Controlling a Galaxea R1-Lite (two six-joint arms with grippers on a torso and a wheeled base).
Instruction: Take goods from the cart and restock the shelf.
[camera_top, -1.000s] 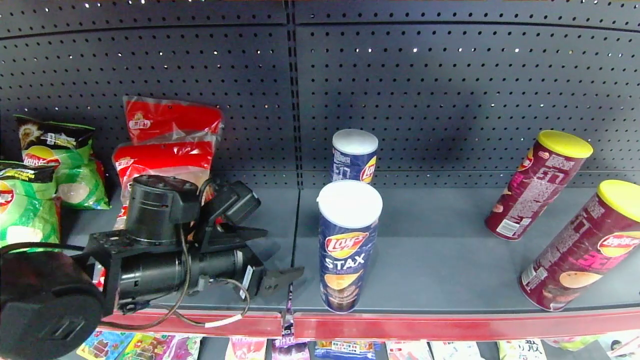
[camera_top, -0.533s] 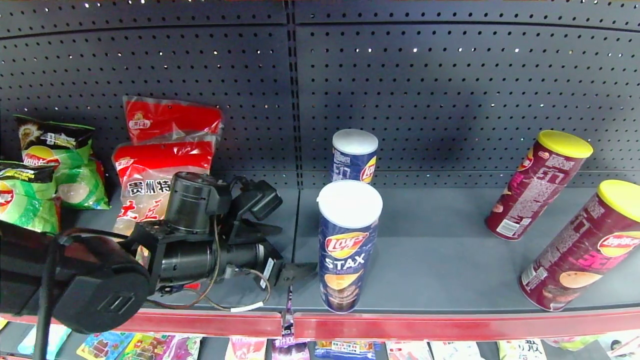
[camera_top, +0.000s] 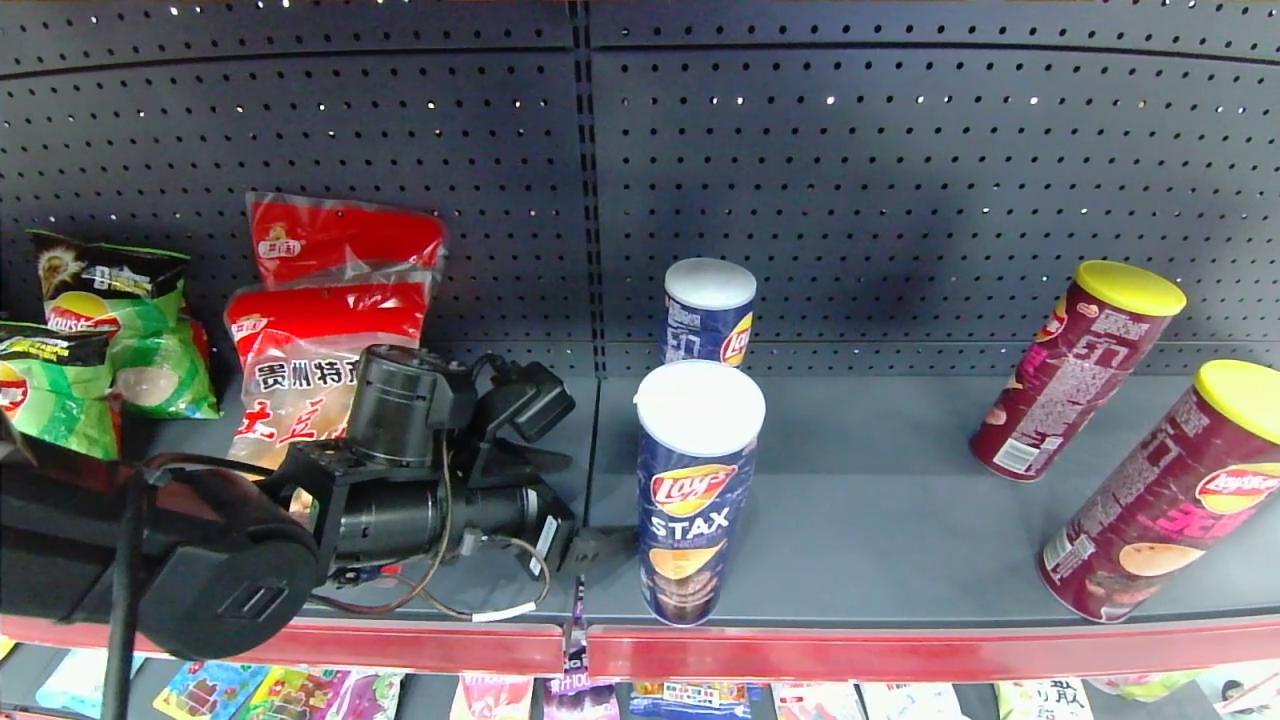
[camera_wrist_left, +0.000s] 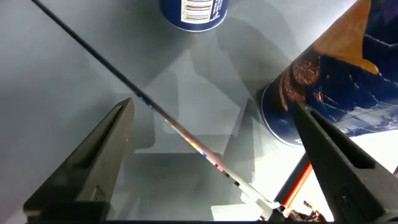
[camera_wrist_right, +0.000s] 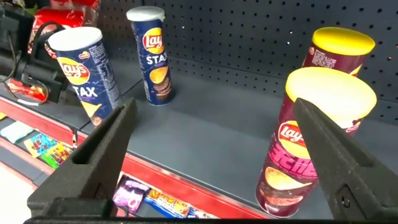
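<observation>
Close beside the upright blue cardboard chip can with a white lid (camera_top: 697, 480), near the dark metal shelf's (camera_top: 880, 520) front lip, the left gripper's (camera_wrist_left: 211, 112) fingers gape wide and empty; backing straight out, clear of the can's base, looks safest against tipping.

A dark perforated back panel (camera_top: 900, 150), split by a vertical seam (camera_top: 584, 180), lets pinpoints of light through.

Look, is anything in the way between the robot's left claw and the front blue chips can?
Nothing visible is in the way. The left gripper is open, close beside the front blue can, with only bare shelf between them.
</observation>
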